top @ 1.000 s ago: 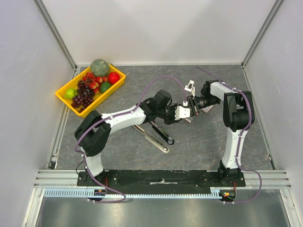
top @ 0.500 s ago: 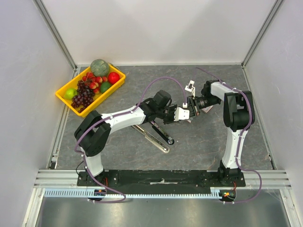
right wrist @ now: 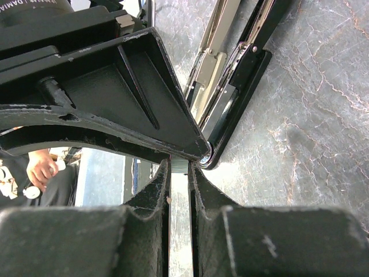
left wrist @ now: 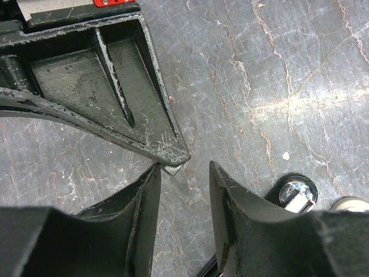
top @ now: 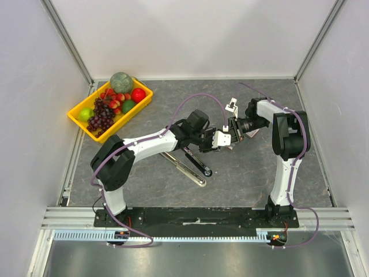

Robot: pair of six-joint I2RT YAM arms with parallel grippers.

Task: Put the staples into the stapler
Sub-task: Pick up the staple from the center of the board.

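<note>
I have the right gripper [right wrist: 179, 167] pinched almost fully closed on the staples [left wrist: 173, 169], a thin grey strip whose end pokes out just past its fingertips. My left gripper [left wrist: 184, 173] faces it tip to tip with its jaws apart and a clear gap between them. The strip's end sits just beside one of its fingertips, and I do not see it clamped there. Beyond and below both grippers, the stapler [right wrist: 248, 69] lies hinged open on the grey table [left wrist: 277, 69], apart from the strip. Well away on the left gripper's far side, a yellow tray [top: 72, 115] of fruit sits by the back corner.
</note>
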